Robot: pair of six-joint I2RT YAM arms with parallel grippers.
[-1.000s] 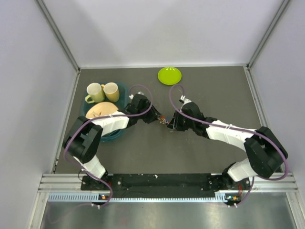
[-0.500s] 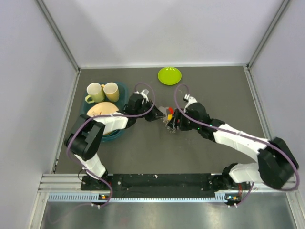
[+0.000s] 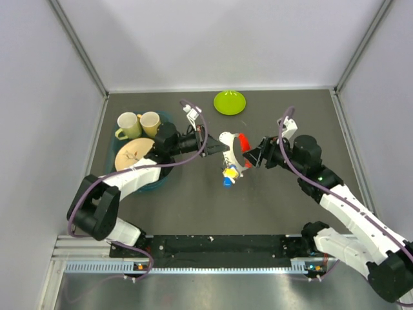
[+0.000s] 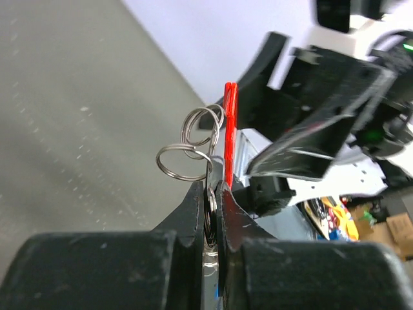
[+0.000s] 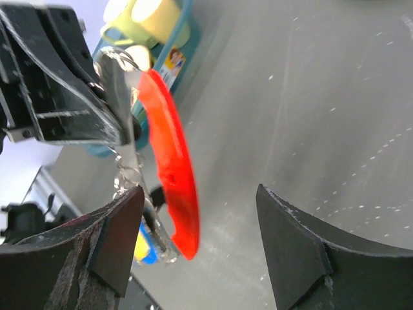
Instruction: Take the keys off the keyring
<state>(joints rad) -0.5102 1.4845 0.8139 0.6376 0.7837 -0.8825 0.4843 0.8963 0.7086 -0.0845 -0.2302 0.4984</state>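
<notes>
My left gripper [image 3: 210, 145] is shut on the key bunch and holds it in the air above the table. In the left wrist view its jaws [image 4: 213, 188] pinch a silver ring, and the thin wire keyring loops [image 4: 184, 160] stand just above them. The elongated red key tag [image 3: 243, 141] sticks out to the right, and it also shows in both wrist views [image 4: 229, 129] [image 5: 171, 171]. A blue and yellow key [image 3: 229, 175] hangs below [image 5: 143, 248]. My right gripper [image 3: 257, 155] is open, and its fingers [image 5: 199, 194] stand on either side of the red tag without touching it.
A teal tray [image 3: 157, 181] at the left holds two cups [image 3: 129, 124] [image 3: 151, 123] and a tan plate [image 3: 134, 152]. A lime-green dish [image 3: 230, 102] sits at the back centre. Grey walls close in the table on three sides.
The left gripper has lifted the key bunch off the table and swung it up. The right arm has risen with it and is still close to the bunch.
</notes>
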